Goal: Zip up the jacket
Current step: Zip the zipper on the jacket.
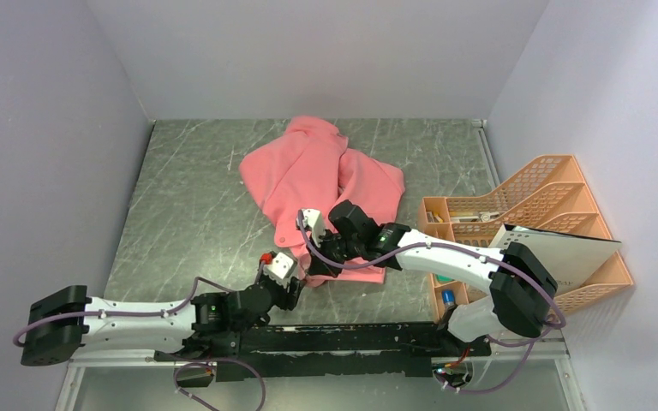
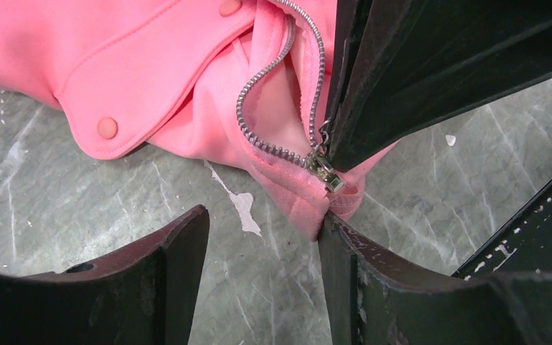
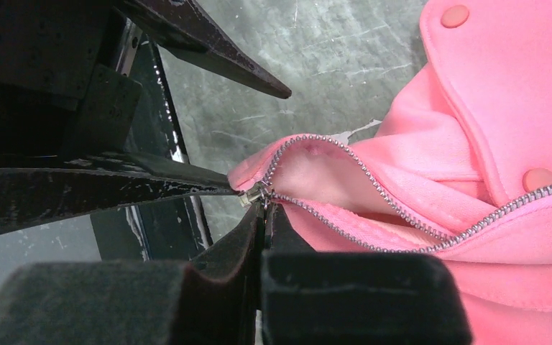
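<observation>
Nearest the bases, the left gripper (image 2: 262, 215) stands with jaws apart. The hem corner (image 2: 315, 215) of the jacket (image 1: 326, 175) sits at the mouth of the gap, touching only the 3 o'clock finger (image 2: 374, 277), so the gripper should centre on that corner and clamp it as an anchor. Just beyond, at 12 o'clock, the right gripper (image 3: 262, 215) is pinched shut on the zipper pull (image 3: 252, 195). I judge it should draw straight along the teeth (image 2: 259, 79) toward 12 o'clock, where the garment lies crumpled mid-table (image 1: 197, 197).
</observation>
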Controlling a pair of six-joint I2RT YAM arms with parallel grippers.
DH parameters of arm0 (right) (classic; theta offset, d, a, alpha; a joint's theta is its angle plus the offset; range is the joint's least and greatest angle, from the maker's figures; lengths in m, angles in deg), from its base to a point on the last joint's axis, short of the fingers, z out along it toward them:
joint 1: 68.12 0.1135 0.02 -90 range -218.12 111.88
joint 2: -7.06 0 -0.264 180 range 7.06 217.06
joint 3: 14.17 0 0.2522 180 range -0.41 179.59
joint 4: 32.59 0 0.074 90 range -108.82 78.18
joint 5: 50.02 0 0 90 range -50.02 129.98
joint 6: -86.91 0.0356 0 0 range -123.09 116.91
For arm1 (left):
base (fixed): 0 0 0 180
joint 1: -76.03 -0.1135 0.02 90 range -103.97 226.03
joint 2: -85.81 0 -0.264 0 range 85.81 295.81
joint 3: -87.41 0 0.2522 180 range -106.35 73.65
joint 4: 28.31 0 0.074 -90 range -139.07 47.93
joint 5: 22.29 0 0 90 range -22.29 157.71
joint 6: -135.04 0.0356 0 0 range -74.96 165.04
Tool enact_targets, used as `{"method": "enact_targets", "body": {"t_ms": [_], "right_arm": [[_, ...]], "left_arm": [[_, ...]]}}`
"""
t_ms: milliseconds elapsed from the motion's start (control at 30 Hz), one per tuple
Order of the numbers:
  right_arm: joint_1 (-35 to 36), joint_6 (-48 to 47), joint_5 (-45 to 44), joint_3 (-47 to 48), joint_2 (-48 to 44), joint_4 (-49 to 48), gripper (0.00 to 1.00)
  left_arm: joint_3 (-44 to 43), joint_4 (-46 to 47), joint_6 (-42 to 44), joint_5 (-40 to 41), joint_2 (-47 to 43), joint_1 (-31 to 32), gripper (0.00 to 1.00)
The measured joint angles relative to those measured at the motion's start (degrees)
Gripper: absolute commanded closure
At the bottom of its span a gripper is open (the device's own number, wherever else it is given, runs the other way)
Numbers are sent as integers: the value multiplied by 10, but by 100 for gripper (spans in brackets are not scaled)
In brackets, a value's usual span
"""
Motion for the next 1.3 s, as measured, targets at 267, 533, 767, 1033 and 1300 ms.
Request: {"method": "enact_targets", "body": {"t_ms": [267, 533, 767, 1033, 1300], "right_arm": [[0, -4, 2, 0, 0, 6, 100], [-1, -9, 17, 3, 6, 11, 100], [-1, -11, 23, 5, 12, 16, 100], [-1, -11, 27, 14, 22, 17, 100], [-5, -10, 16, 29, 26, 23, 100]], "left_arm": [[0, 17, 5, -17, 20, -6, 48], [0, 28, 15, -19, 24, -9, 41], [-1, 37, 19, -24, 42, -11, 49], [-1, 54, 31, -42, 42, -12, 95], [6, 67, 48, -64, 32, -17, 95]]}}
